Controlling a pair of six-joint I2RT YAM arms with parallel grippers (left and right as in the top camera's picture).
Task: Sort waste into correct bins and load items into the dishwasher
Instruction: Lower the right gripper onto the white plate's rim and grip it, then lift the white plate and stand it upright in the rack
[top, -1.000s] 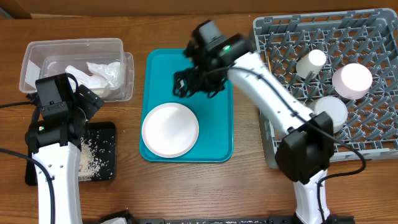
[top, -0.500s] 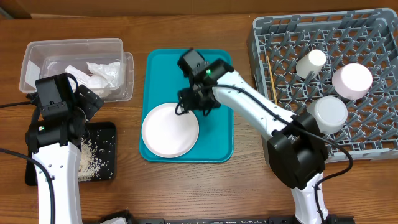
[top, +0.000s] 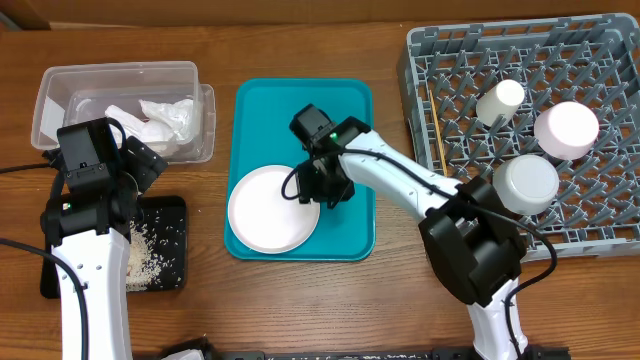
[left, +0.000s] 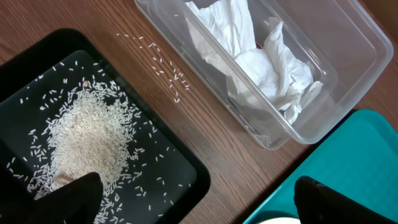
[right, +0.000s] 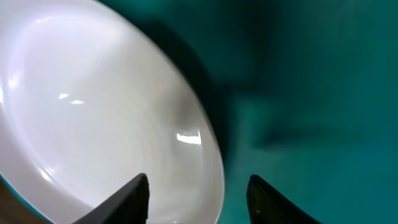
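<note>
Left pincer (left: 196, 190) hangs spread wide and empty by the black tray (left: 180, 171) of rice (left: 87, 134); the clear tub (left: 336, 81) holds crumpled napkins (left: 249, 62). Right pincer (right: 198, 193), jaws apart and not yet pinching, straddles the plate (right: 93, 112) rim on the teal tray (right: 311, 93), probably to lift it towards the rack (top: 600, 245), already loaded with cup (top: 500, 100), pale bowl (top: 566, 128), white bowl (top: 527, 183) and chopsticks (top: 435, 125)

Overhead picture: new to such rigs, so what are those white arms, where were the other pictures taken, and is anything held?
Two robot arms at a table, each ending in two-finger jaws. One camera looks down; one rides each wrist. The left arm hangs over rice in a black tray beside a clear tub of napkins, jaws open, empty. The right arm holds its jaws astride the rim of a white plate on the teal tray, not yet clamped. Dishes sit in the grey rack.
</note>
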